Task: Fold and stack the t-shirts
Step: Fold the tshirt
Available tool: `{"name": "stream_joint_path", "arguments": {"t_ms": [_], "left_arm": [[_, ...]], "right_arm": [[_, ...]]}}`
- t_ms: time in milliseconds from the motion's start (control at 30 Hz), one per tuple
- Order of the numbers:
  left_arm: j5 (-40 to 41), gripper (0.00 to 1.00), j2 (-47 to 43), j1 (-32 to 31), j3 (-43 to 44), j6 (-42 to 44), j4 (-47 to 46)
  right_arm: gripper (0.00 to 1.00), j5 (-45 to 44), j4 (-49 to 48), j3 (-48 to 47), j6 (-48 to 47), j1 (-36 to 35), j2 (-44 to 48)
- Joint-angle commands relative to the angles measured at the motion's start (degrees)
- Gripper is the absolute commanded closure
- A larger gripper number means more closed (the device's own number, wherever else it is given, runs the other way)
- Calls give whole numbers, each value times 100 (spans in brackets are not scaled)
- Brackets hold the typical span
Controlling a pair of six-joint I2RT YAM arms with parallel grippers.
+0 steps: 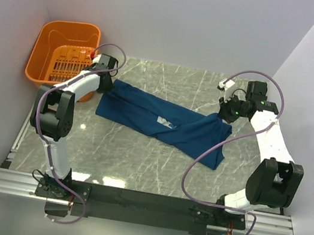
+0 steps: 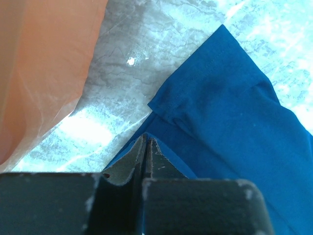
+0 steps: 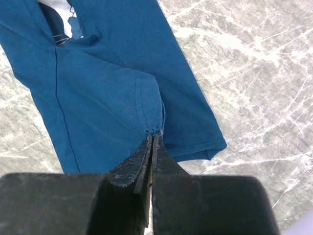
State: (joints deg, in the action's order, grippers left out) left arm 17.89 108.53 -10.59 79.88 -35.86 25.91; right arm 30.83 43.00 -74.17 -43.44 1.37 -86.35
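Observation:
The navy-blue t-shirt (image 1: 162, 121) lies crumpled and stretched across the marble table, a bit of its white print (image 1: 165, 122) showing at the middle. My left gripper (image 1: 110, 80) is shut on the shirt's left edge; the left wrist view shows the cloth (image 2: 230, 117) pinched between the fingertips (image 2: 146, 142). My right gripper (image 1: 225, 114) is shut on the shirt's right end; the right wrist view shows a hem seam (image 3: 98, 88) pinched at the fingertips (image 3: 152, 137), with the white print (image 3: 63, 12) at the top.
An orange plastic basket (image 1: 62, 52) stands at the back left corner, close to my left arm; it also shows in the left wrist view (image 2: 44, 63). White walls close the table on three sides. Purple cables loop over both arms.

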Motion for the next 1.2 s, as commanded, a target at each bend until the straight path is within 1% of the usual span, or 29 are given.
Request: {"name": "stream_joint_path", "arguments": {"t_ms": [0,67,100,167,200,233,300,333,367,533,667,767,867,1000,1167], "left_arm": [[-523,86,213,-22,89,114,72],[-804,77,108,-22,98,228,28],[-926,64,55,-13,81,263,-7],[-1313,54,-138,-22,20,403,-182],[-1436,46,-200,-22,-50,474,-226],[-1629,44,-262,-22,-77,500,-314],[-1745,40,-429,-31,-165,562,-376],[-1884,39,-490,-22,-209,588,-420],[-2068,39,-613,-31,-244,597,-490],[-2509,37,-1131,-57,-622,834,-675],[-2466,36,-1561,-66,-991,931,-728],[-2308,36,-1887,-66,-1429,975,-701],[-2211,35,-2143,-66,-1694,975,-719],[-2176,35,-2301,-66,-2037,923,-763],[-2202,35,-2442,-66,-2265,844,-886]], "right_arm": [[100,-7,-170,-230,55,-40,48],[100,11,-178,-203,46,-49,48],[100,2,-170,-194,46,-57,48],[100,2,-161,-194,37,-92,4],[100,2,-135,-203,29,-110,-14],[100,-7,-143,-220,29,-110,-57],[100,-24,-169,-255,63,-110,-102],[100,-33,-169,-273,72,-110,-137],[100,-51,-178,-308,90,-284,-198],[100,-340,-213,-686,318,-374,-628],[100,-577,-170,-1238,485,-418,-997],[100,-788,15,-1634,564,-453,-1384],[100,-973,111,-1863,626,-479,-1666],[100,-983,217,-1803,539,-471,-1763],[100,-956,68,-1233,433,-471,-1359]]}}
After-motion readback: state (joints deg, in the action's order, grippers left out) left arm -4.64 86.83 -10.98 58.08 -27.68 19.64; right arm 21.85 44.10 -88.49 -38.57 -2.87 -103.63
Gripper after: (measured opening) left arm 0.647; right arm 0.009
